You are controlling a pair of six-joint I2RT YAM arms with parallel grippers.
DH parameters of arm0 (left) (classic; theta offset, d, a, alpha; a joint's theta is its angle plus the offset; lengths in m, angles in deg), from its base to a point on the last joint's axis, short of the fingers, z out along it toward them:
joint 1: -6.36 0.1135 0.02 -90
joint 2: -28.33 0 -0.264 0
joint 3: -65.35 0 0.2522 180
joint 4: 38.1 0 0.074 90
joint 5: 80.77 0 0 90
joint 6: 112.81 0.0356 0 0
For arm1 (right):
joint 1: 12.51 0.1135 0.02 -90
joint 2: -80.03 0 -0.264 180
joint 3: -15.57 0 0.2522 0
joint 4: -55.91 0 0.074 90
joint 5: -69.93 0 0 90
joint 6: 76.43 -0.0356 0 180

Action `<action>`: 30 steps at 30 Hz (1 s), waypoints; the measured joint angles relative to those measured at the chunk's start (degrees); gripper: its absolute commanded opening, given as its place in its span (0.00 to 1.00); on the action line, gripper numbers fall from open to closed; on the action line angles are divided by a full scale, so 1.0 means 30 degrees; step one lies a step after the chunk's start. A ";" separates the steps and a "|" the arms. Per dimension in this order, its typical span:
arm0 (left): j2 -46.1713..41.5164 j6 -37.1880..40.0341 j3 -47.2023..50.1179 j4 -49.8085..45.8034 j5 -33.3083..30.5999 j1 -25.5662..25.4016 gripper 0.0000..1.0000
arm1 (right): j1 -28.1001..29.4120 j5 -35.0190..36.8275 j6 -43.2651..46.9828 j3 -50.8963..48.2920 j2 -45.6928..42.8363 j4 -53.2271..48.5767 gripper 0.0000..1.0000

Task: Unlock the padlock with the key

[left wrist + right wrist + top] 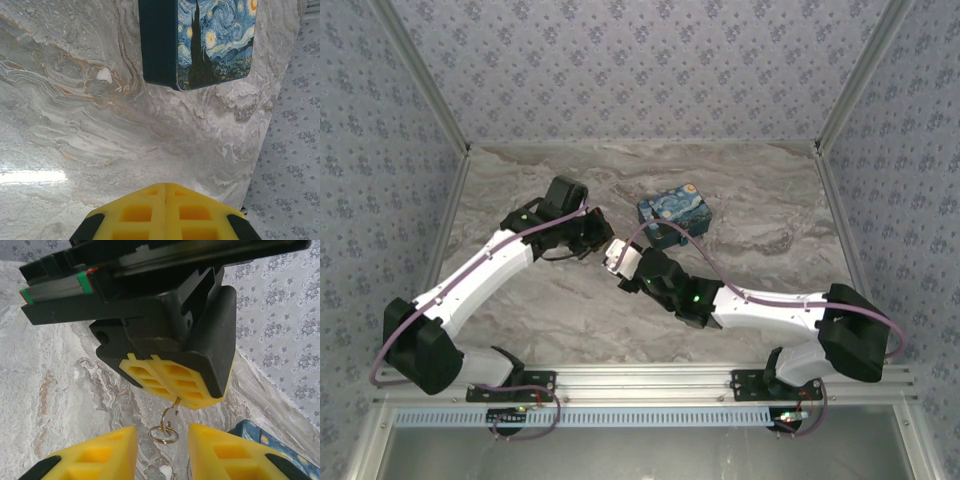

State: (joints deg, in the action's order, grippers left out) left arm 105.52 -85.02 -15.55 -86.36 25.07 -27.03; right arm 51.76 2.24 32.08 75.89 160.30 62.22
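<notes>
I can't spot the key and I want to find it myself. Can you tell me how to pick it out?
Look at the middle of the marble table, where the two arms meet. The left end effector is shut there, and the key pokes out below its yellow fingers. It is tiny, silvery, with a round ring hanging from it.

Box [200,40] blue, swirling starry-night print; table [790,230] grey-veined marble; walls [620,70] pale floral; key [171,415] silvery.

It was a small robot test booth in a lab: a marble-patterned table [520,310], wallpapered panels [620,60] in metal frames around it, two arms [480,275] bolted on a rail [650,378].
</notes>
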 measured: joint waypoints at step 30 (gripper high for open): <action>-0.0678 -0.0138 0.0073 0.0721 0.0648 0.1013 0.44 | -0.1617 -0.1559 -0.4809 -0.1945 -0.0707 0.1596 0.00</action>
State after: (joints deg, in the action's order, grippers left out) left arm 103.49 -85.44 -15.33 -84.20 27.01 -23.99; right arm 46.91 -2.44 17.65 70.06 158.18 67.01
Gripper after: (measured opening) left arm 0.389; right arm 0.058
